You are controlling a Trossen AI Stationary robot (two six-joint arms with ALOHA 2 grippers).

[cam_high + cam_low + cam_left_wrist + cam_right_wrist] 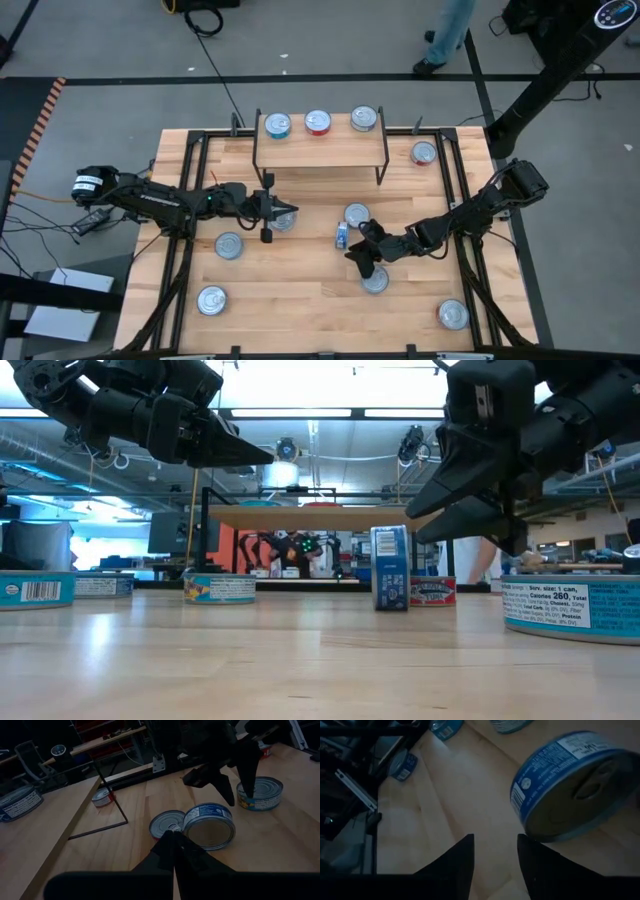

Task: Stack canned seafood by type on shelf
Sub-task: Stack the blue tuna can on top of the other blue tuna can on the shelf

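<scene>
Near the counter's middle, a blue-labelled tin point(342, 235) stands on its edge, lid face turned sideways, touching a flat tin point(356, 215). The right gripper point(362, 250) hovers just beside it, fingers partly open and empty, the nearer arm. The left gripper point(282, 210), fingers closed on nothing, points at it from farther off. Three tins sit on the shelf point(320, 146) by the far edge.

Left claw point(287, 211) closed, right claw point(353, 244) parted
</scene>
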